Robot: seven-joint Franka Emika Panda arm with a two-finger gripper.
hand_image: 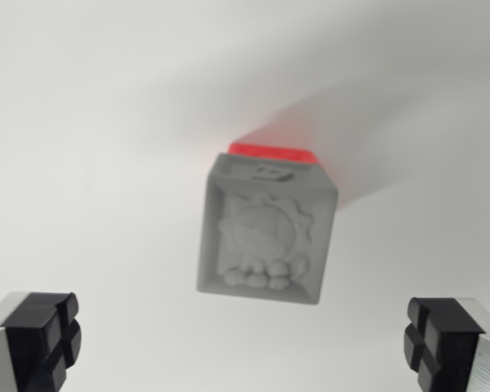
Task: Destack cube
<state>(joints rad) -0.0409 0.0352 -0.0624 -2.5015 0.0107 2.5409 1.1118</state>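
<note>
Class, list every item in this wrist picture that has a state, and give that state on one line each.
Grey cube: stacked on the red one, lion relief facing the camera, not gripped.
Red cube: underneath, mostly hidden, only an edge showing.
Hand: open, fingers wide apart, touching nothing.

I see only a bare, plain white surface (82,122) beneath me, evenly lit, with soft shadows across it; it looks like a lab test bench, though I cannot tell for certain.
</note>
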